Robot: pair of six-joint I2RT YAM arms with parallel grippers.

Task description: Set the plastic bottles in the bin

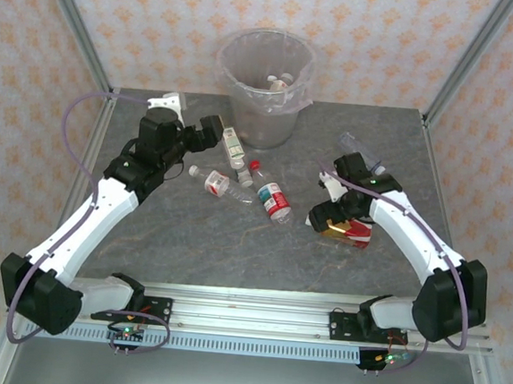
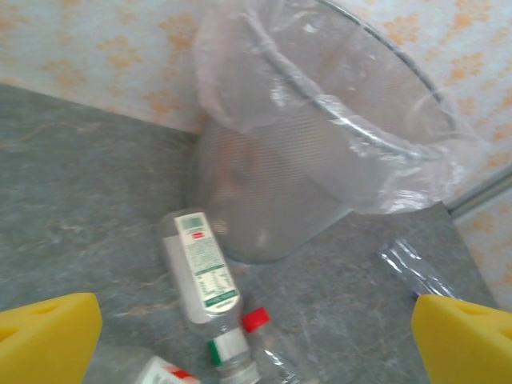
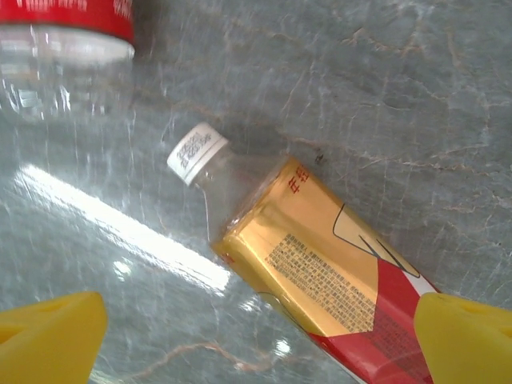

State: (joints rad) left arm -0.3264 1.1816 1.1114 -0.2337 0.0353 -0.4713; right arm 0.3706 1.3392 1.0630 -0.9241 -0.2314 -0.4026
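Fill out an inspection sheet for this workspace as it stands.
Surface: grey marbled table, near half bare.
Job's things: bin upright at the far edge, with bottles inside. Lying on the table in front of it are a green-labelled bottle and two red-labelled bottles. A gold-and-red bottle and a clear bottle lie to the right.
Clutter: nothing seen.
Grippers: left gripper open, above the bottles by the bin. Right gripper open over the gold-and-red bottle.
Cables: lilac cable loops off the left arm.
Surroundings: patterned wall panels, metal frame posts.
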